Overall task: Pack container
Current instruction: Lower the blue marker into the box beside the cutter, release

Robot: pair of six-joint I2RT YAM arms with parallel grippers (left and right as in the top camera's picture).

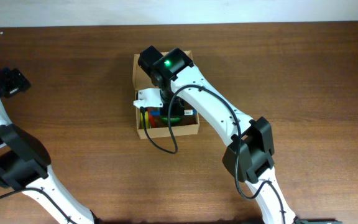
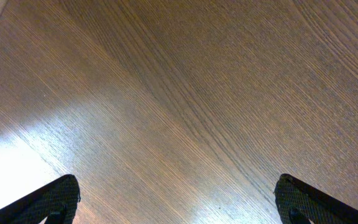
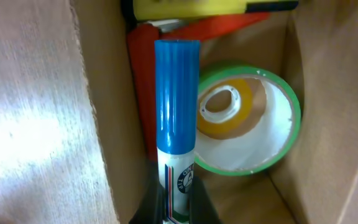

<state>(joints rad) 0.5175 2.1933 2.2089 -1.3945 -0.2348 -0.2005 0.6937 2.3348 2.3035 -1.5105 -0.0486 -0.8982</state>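
The container (image 1: 139, 130) is a small tan cardboard box in the middle of the table, open, its flap (image 1: 140, 68) at the far side. My right gripper (image 3: 176, 202) is inside it, shut on a blue-capped white marker (image 3: 177, 112) that points into the box (image 3: 107, 118). Next to the marker lie a green tape roll (image 3: 278, 140) with a yellow roll (image 3: 247, 112) inside it, a red item (image 3: 143, 68) and a yellow item (image 3: 185, 7). My left gripper (image 2: 179, 202) is open over bare wood at the far left (image 1: 11, 81).
The right arm (image 1: 210, 109) reaches across the box from the front right. The left arm (image 1: 11, 155) stands at the table's left edge. Brown wooden table (image 1: 291, 68) all around.
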